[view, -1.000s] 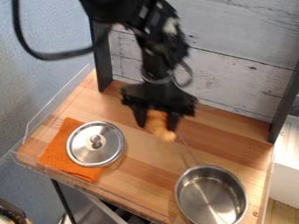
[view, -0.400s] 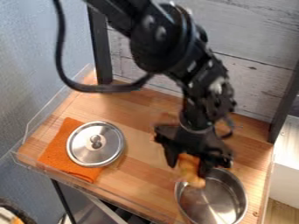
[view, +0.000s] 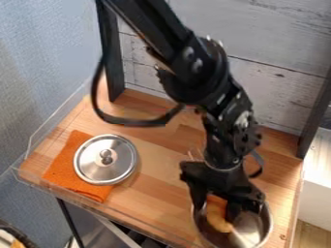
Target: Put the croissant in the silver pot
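Operator: Where's the croissant?

Spotter: You have it at the mouth of the silver pot (view: 267,224), near the right end of the table (view: 158,196). The croissant (view: 218,219) is between your gripper's (view: 215,209) two fingers, clamped by them, with its lower end poking out below and overlapping the pot's inside.

Operator: And my arm?

Spotter: Your arm (view: 217,80) comes in from the top edge, slants down to the right as far as its big joint, then drops more steeply to the wrist. The gripper points down over the pot, its fingers one on either side of the croissant. A black cable (view: 132,122) loops out on the picture's left side of the arm.

Operator: What can't you make out?

Spotter: The croissant's upper end is tucked behind your gripper, and so is the pot's far rim. I can't tell whether the croissant touches the pot's floor. Your arm's upper part is cut off by the top edge.

Operator: Anything further out?

Spotter: Well apart from the pot, toward the picture's left, you've a silver lid (view: 103,167), knob up, lying partly on an orange cloth (view: 63,167). Behind the table stands a wall of whitish boards (view: 278,80).
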